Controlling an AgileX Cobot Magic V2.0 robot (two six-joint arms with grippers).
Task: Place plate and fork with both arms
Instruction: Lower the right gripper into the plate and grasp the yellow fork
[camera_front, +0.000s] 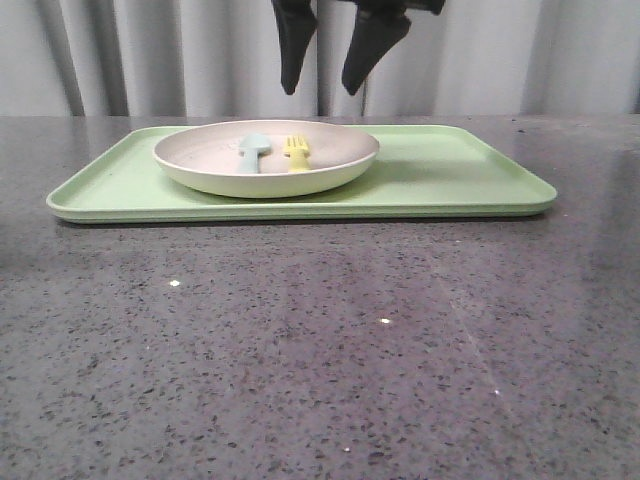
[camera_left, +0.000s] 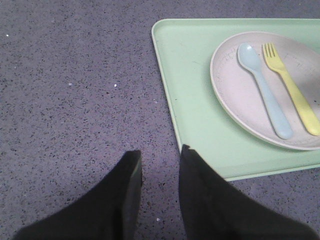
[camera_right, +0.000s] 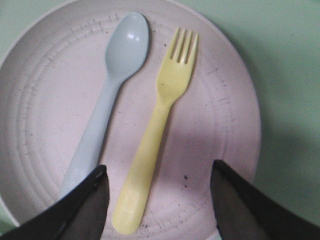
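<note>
Right gripper (camera_front: 322, 75): hangs above the plate, fingers pointing down and spread wide, nothing between them; the arm above is cut off by the frame edge.
Left gripper (camera_left: 160, 165): well above the bare dark surface (camera_left: 75, 90) just off the tray's corner, fingers (camera_left: 210, 200) parted and empty; not seen in the front view.
Plate (camera_front: 265, 157): on the light green tray (camera_front: 450, 170), toward its left half.
Fork (camera_right: 157, 132): yellow, lying flat in the plate beside a pale blue spoon (camera_right: 107, 97), roughly parallel, apparently not touching.
Hidden: right wrist view crops the plate's edge and its fingers cover the spoon's handle end.
View difference: front view foreshortens both utensils to little more than their heads; the wrist views show full lengths and fork tines.
</note>
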